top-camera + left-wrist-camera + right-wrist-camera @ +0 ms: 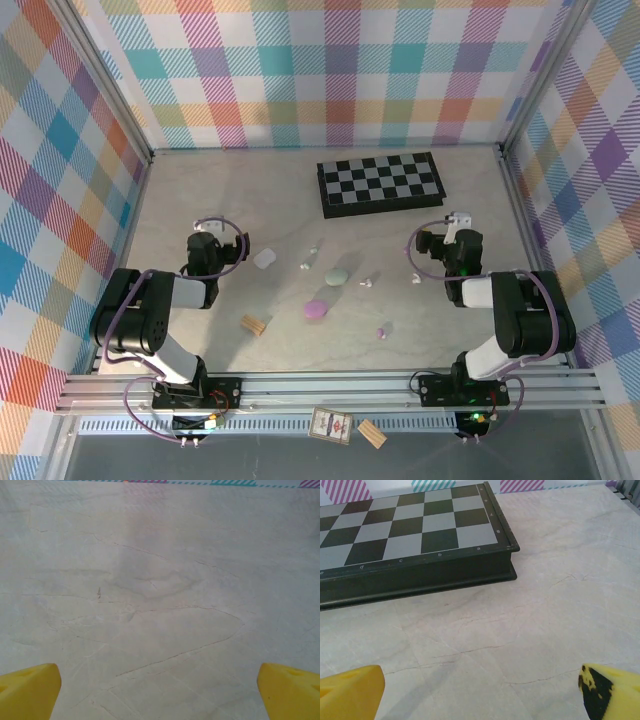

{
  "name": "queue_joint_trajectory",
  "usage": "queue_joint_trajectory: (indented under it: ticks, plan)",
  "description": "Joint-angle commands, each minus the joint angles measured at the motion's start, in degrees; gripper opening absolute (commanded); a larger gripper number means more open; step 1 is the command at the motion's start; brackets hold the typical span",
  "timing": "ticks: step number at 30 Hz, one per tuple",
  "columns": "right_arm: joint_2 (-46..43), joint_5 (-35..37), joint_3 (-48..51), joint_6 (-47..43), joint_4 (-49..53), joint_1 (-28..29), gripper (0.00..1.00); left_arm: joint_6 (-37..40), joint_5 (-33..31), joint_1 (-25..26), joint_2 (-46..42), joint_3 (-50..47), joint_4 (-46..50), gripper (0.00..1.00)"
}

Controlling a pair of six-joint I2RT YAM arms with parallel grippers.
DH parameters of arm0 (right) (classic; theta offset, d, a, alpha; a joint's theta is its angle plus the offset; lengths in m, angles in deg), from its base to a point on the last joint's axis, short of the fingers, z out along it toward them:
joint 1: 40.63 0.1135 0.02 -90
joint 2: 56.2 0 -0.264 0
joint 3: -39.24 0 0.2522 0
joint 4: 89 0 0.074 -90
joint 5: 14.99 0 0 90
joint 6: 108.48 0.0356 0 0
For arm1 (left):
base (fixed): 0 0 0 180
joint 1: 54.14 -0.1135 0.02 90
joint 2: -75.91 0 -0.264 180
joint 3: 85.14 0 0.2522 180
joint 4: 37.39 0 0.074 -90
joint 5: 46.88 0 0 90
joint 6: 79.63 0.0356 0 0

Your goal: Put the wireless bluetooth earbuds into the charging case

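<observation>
Three pebble-shaped cases lie mid-table: a white case (264, 259), a pale green case (336, 275) and a purple case (316, 309). Tiny earbuds are scattered around them: a pale green earbud (308, 265), a white earbud (366, 282), another white earbud (412, 278) and a purple earbud (382, 330). My left gripper (205, 238) sits left of the white case. Its yellow fingers (30, 690) stand open over bare table. My right gripper (448, 238) sits right of the buds, open too, its fingers (350, 692) spread with nothing between them.
A black-and-grey chessboard (380, 182) (410, 525) lies at the back, just ahead of the right gripper. A tan wooden block (255, 324) rests near the left arm. Plaid walls enclose the table (230, 190). A card (330, 425) and another block (372, 433) lie below the front rail.
</observation>
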State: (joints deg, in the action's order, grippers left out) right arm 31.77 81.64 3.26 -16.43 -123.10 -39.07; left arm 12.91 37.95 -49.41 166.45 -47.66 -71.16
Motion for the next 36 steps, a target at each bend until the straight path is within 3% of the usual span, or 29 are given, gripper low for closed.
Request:
queue_joint_trajectory:
  ticks: [1, 26, 30, 36]
  plan:
    - [0.1, -1.3, -0.7, -0.7, -1.0, 0.3, 0.99, -0.2, 0.5, -0.6, 0.0, 0.4, -0.6, 1.0]
    - [-0.9, -3.8, -0.4, -1.8, -0.8, 0.2, 0.99, 0.6, 0.5, -0.1, -1.4, -0.2, -0.8, 1.0]
    - [-6.7, -6.2, -0.9, -2.5, 5.6, 0.4, 0.99, 2.9, -1.0, 2.3, -7.0, 0.7, 5.6, 1.0]
    - [-19.4, -12.6, -3.5, -7.2, 21.0, 2.3, 0.99, 8.8, -2.8, 8.2, -17.3, 6.9, 23.6, 1.0]
